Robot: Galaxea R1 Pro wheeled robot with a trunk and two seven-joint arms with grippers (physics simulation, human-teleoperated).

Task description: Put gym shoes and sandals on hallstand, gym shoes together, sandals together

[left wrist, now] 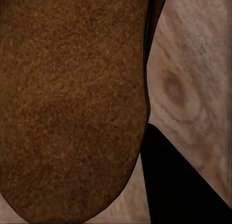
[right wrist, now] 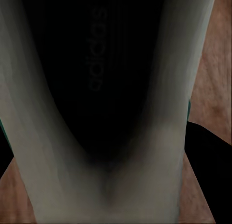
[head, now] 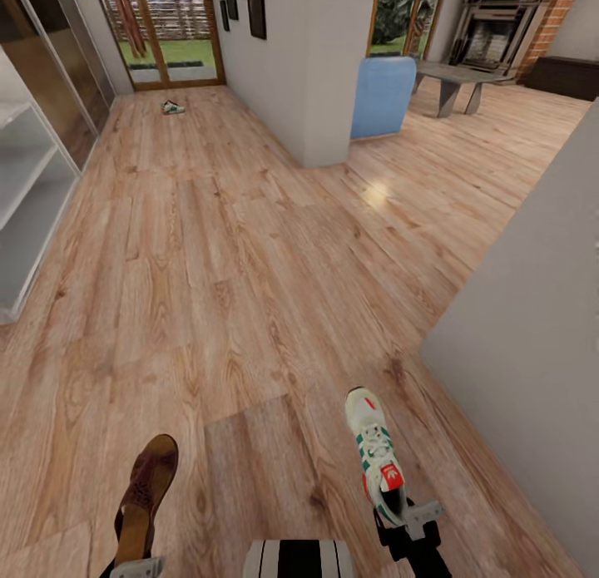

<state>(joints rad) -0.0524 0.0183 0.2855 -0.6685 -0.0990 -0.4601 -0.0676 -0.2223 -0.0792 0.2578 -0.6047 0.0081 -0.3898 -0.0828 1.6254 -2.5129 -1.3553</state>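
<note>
Your right gripper (head: pixel 408 520) is clamped on the heel end of a gym shoe (head: pixel 374 453); the grey fingers (head: pixel 423 511) sit at the collar, and the shoe's toe points away from you over the corridor floor (head: pixel 216 254), red tongue patch up. Your left gripper (head: pixel 137 566) holds a brown sandal (head: pixel 146 495) by its heel end, toe also pointing forward, tan insole facing up. Both shoes are lifted off the planks and well apart from each other, one to each side of the striped part of your trunk (head: pixel 299 559).

The head view gives you what the wrist cameras cannot: the second gym shoe (head: pixel 172 107) lies far down the corridor on the floor, near the glass door (head: pixel 170 29). At the left of the gym shoe you carry, along the corridor wall, stands a pale shelf unit (head: pixel 25 195) with open levels; you cannot tell from here whether it has upper wall shelves.

In the left wrist view the sandal (left wrist: pixel 72 103) is so close that it reads as a grainy brown surface, with wood grain (left wrist: pixel 188 79) beside it and a black part at the corner. In the right wrist view you look into the gym shoe's (right wrist: pixel 38 137) dark opening, faint lettering on the insole, pale walls around it.

Both arms are low and drawn in close to your trunk, barely entering the head view.
</note>
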